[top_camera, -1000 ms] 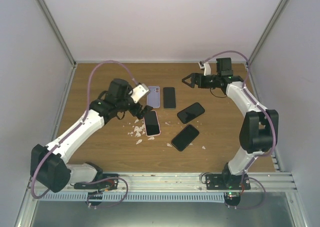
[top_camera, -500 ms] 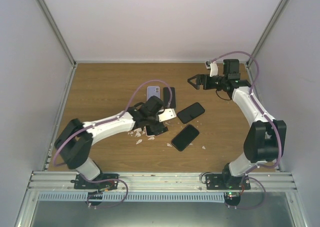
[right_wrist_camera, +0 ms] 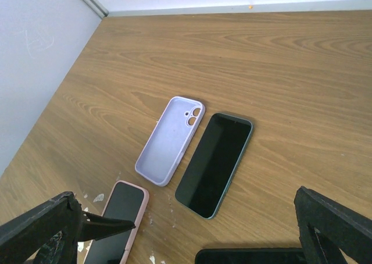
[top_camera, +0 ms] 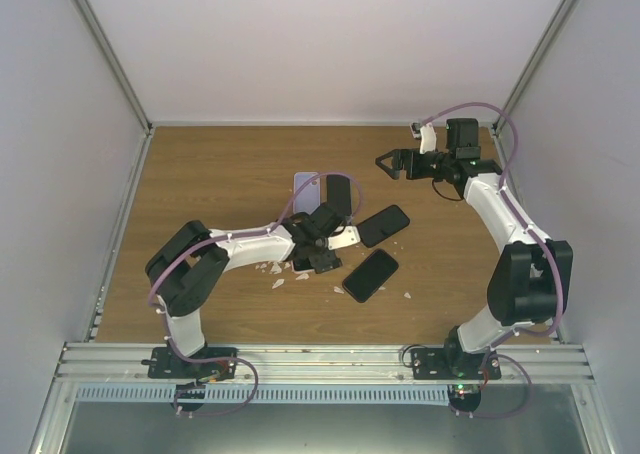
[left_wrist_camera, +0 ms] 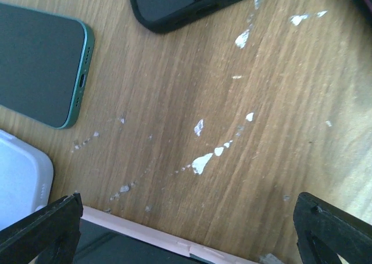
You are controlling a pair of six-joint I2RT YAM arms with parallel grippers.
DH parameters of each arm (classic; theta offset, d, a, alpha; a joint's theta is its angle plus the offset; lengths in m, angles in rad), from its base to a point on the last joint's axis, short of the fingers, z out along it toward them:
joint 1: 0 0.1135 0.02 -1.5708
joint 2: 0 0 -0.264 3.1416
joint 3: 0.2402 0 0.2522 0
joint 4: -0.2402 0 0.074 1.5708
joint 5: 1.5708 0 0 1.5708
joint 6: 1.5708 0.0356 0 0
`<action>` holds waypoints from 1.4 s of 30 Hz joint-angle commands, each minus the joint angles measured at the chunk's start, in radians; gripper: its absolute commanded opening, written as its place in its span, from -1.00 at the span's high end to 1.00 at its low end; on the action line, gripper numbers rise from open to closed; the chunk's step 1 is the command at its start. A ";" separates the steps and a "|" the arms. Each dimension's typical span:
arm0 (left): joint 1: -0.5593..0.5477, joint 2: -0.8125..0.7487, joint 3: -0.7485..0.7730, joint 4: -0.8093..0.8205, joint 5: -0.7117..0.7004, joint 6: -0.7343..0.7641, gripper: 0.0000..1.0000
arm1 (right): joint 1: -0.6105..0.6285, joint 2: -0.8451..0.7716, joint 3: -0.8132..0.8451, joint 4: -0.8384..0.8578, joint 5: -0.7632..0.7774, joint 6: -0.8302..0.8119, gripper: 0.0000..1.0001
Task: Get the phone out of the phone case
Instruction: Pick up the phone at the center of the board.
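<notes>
pink-cased phone (left_wrist_camera: 139, 236) cut off at btm edge, black-cased phone (left_wrist_camera: 186, 2) cut by top.

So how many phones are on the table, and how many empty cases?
Phones: 4 - pink-cased phone, green-edged phone, far black phone, near black phone
Empty cases: 1 - lilac case
Total: 5
</notes>
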 commanded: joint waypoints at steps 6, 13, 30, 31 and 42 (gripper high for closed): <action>0.003 -0.035 -0.086 0.052 -0.094 0.019 -0.98 | -0.003 0.011 -0.012 0.020 -0.015 -0.010 -0.99; 0.029 -0.148 -0.198 0.008 -0.107 0.008 -0.98 | -0.003 0.008 -0.016 0.023 -0.019 -0.011 -0.99; 0.328 -0.300 -0.295 -0.127 0.086 -0.083 -0.98 | -0.003 0.015 -0.020 0.033 -0.033 -0.001 -0.99; 0.349 -0.288 -0.284 -0.136 0.116 -0.089 -0.98 | -0.003 0.014 -0.019 0.032 -0.034 -0.002 -0.99; 0.452 -0.176 -0.225 -0.156 0.297 -0.060 -0.98 | -0.003 0.013 -0.021 0.032 -0.040 -0.005 -0.99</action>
